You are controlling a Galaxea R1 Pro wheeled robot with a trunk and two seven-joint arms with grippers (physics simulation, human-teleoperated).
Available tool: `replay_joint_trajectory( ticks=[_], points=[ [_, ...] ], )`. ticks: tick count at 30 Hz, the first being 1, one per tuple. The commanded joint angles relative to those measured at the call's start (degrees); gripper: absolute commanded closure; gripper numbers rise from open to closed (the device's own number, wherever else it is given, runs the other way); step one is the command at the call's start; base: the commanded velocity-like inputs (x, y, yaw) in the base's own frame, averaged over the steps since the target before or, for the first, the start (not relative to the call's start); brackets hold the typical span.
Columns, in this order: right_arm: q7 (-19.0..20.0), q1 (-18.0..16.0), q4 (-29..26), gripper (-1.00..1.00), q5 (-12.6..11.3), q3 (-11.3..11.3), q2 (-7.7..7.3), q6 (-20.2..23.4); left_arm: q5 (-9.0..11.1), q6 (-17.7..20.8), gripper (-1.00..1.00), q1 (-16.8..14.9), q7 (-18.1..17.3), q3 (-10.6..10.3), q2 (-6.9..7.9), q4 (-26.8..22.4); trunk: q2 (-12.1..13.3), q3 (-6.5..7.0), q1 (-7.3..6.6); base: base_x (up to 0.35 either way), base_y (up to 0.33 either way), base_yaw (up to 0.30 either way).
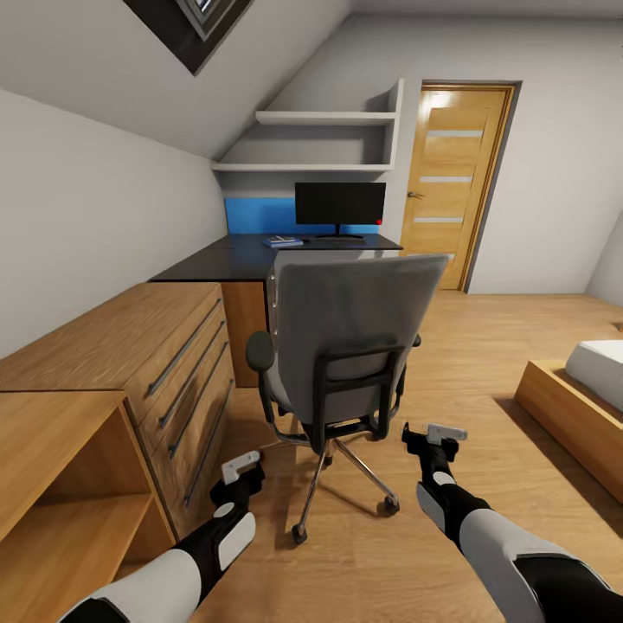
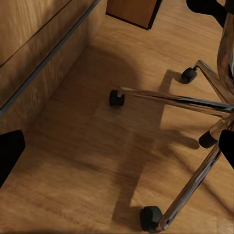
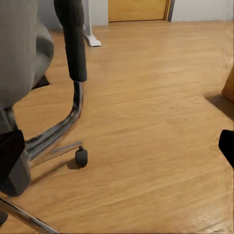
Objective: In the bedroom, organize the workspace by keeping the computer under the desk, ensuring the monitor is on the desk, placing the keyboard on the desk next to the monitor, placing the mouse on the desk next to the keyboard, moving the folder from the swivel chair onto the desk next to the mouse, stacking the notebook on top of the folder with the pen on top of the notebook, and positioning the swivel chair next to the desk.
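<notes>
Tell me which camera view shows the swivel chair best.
The head view: it shows the whole swivel chair from behind, backrest, armrests and chrome base, standing between both grippers. The left wrist view shows just its chrome legs and casters; the right wrist view shows one armrest and part of the base.

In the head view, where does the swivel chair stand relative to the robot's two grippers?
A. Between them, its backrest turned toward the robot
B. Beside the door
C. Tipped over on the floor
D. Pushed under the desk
A: the swivel chair stands upright with its grey backrest facing the camera, the left gripper and the right gripper low on either side of its chrome base.
</notes>
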Motion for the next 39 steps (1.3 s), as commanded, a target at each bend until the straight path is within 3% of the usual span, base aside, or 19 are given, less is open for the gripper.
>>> replay_joint_trajectory(
  ticks=[1, 10, 39],
  points=[
    [-0.3, 0.0, 0.0, -1.00, -0.6, 0.0, -0.23, -0.2, 0.5, -0.2, -1.00, -0.1, 0.3, -0.4, 0.02, 0.0, 0.0, -0.06, -0.01, 0.000, 0.000, 0.000],
    [-1.4, 0.0, 0.0, -1.00, -3.2, -1.0, -1.09, -0.2, 0.7, -0.1, -1.00, -0.1, 0.1, -0.1, 0.12, 0.0, 0.0, -0.06, -0.01, 0.064, 0.000, 0.000],
    [-1.5, 0.0, -0.1, -1.00, -3.9, -2.2, -2.38, -0.2, 0.3, 0.0, -1.00, -0.1, -0.1, -0.5, -0.05, -0.1, 0.0, -0.06, -0.01, 0.213, 0.000, 0.000]
  ],
)
